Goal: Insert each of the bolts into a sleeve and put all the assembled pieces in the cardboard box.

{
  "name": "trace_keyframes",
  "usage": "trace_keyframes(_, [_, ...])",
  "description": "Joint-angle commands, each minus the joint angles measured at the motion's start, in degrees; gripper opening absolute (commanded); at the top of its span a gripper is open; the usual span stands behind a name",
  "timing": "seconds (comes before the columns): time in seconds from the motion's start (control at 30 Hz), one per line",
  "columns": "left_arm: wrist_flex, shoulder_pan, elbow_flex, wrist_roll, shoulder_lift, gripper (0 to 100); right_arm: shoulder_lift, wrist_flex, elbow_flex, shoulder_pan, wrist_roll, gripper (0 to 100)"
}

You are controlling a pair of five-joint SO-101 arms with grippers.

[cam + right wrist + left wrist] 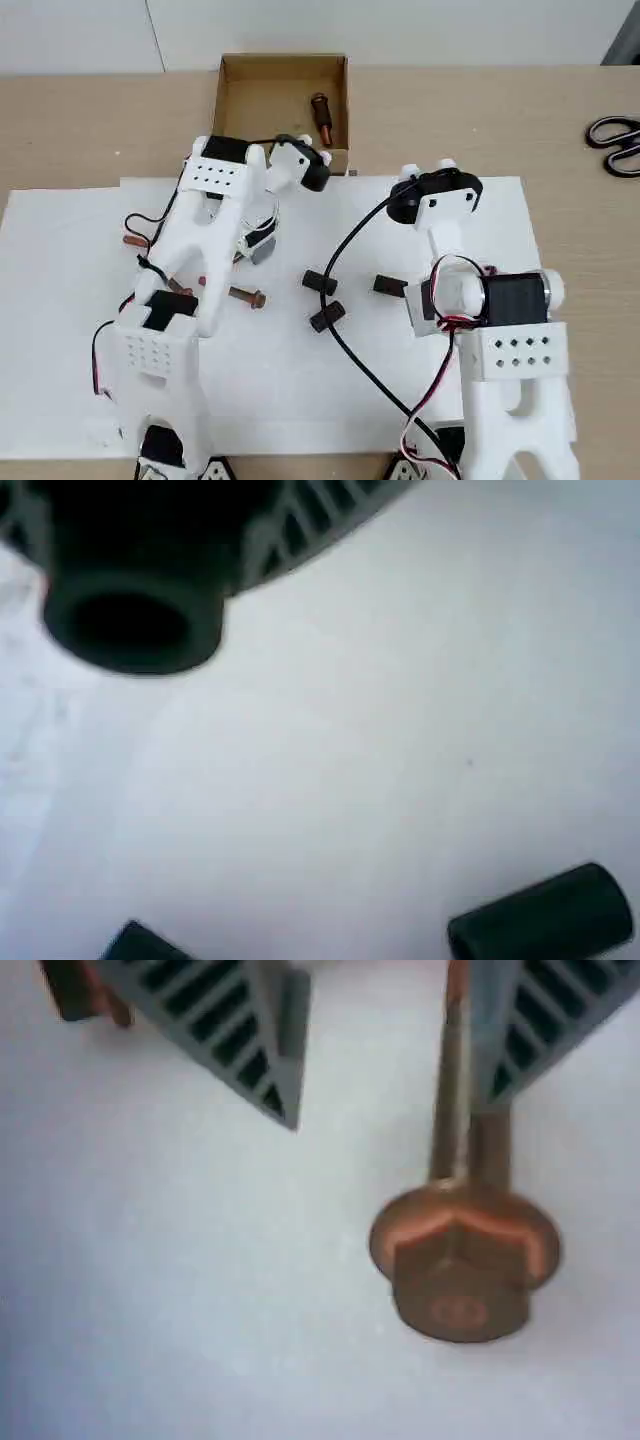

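My left gripper [390,1110] stands open just above the white paper. A copper bolt [460,1260] lies there with its hex head toward the camera and its shaft against one finger [520,1030]. From above, this gripper [258,245] hangs left of centre. Another bolt [245,296] lies just in front of it. My right gripper [150,580] is shut on a black sleeve [130,615], held low over the paper with its bore toward the camera [390,286]. Two loose sleeves [320,281] [327,317] lie between the arms. The cardboard box [232,100] at the back holds one assembled piece [322,115].
More bolts lie left of the left arm [135,242] and beside it [185,288]. A black cable [345,260] loops across the paper past the sleeves. Scissors [615,140] lie at the far right on the wooden table [560,110].
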Motion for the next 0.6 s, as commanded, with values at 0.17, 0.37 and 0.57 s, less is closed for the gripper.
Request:
trace_keyframes(0.17, [-4.04, -0.18, -2.51, -0.35, 1.32, 12, -1.27, -0.04, -0.09, 0.75, 0.62, 0.2])
trace_keyframes(0.37, [-6.51, -0.18, -2.33, -0.97, 1.49, 12, -1.27, -0.04, -0.09, 0.75, 0.62, 0.2])
trace_keyframes(0.57, [-7.03, -0.79, -4.35, -1.41, 7.82, 9, -1.27, -0.04, -0.09, 0.75, 0.70, 0.2])
